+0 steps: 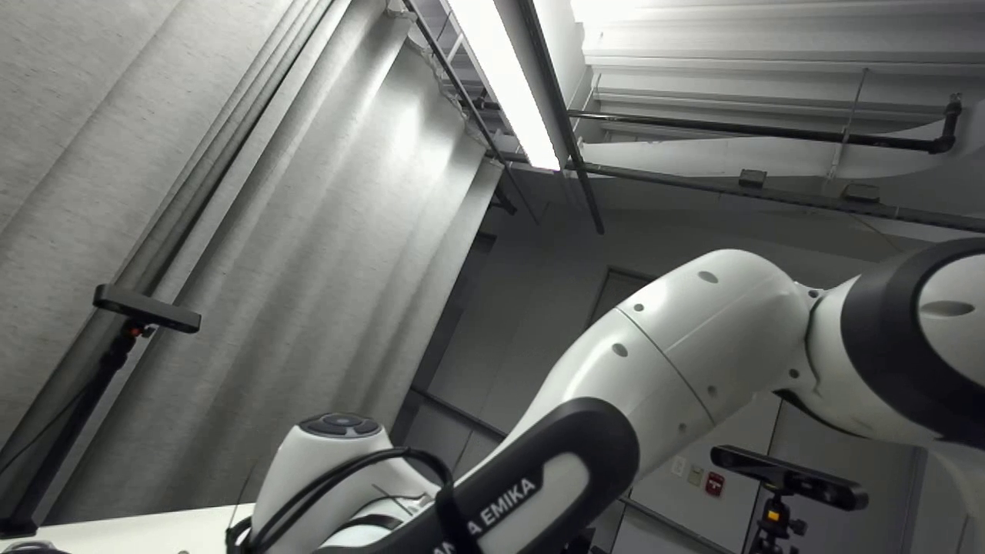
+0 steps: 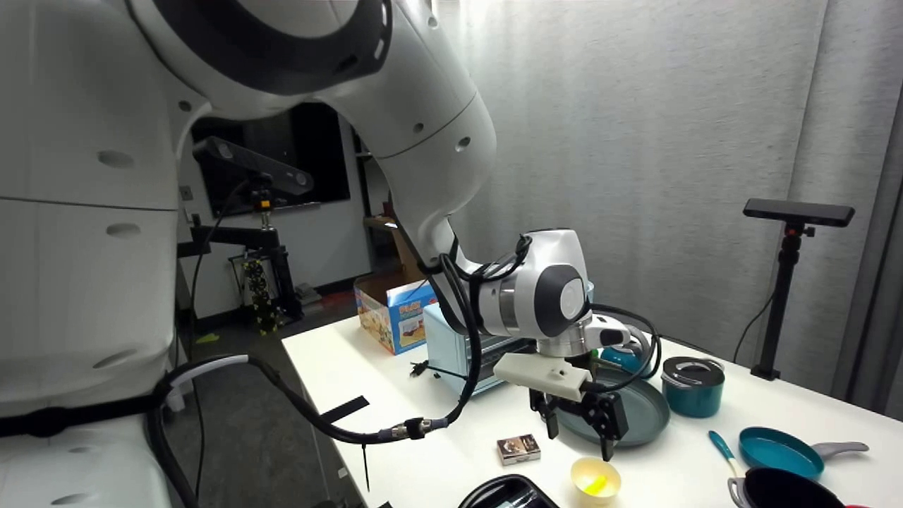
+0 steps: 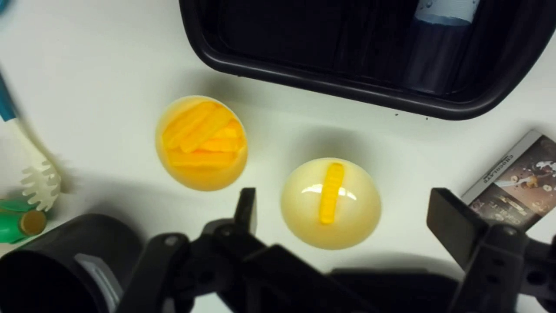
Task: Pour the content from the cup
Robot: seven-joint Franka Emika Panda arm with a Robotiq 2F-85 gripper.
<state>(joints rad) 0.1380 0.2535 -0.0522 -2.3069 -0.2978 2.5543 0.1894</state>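
Note:
Two cream cups stand on the white table in the wrist view. One cup [image 3: 356, 221] holds a single yellow stick [image 3: 331, 193]. The other cup [image 3: 197, 180], to its left, is filled with several yellow sticks [image 3: 204, 132]. My gripper [image 3: 347, 211] is open and empty, its fingers on either side of the single-stick cup in the picture. In an exterior view the gripper [image 2: 580, 441] hangs just above a cream cup [image 2: 583, 468] with one yellow piece, not touching it. The fuller cup is out of view there. The remaining exterior view does not show gripper or cups.
A black tray [image 3: 347, 89] lies beyond the cups, with a chocolate box [image 3: 517, 191] at right. A black vessel [image 3: 104, 237] and white-and-blue server [image 3: 41, 178] lie left. A grey-blue plate [image 2: 645, 416], teal pot [image 2: 695, 398], pan [image 2: 779, 451] and toaster oven [image 2: 444, 342] surround the arm.

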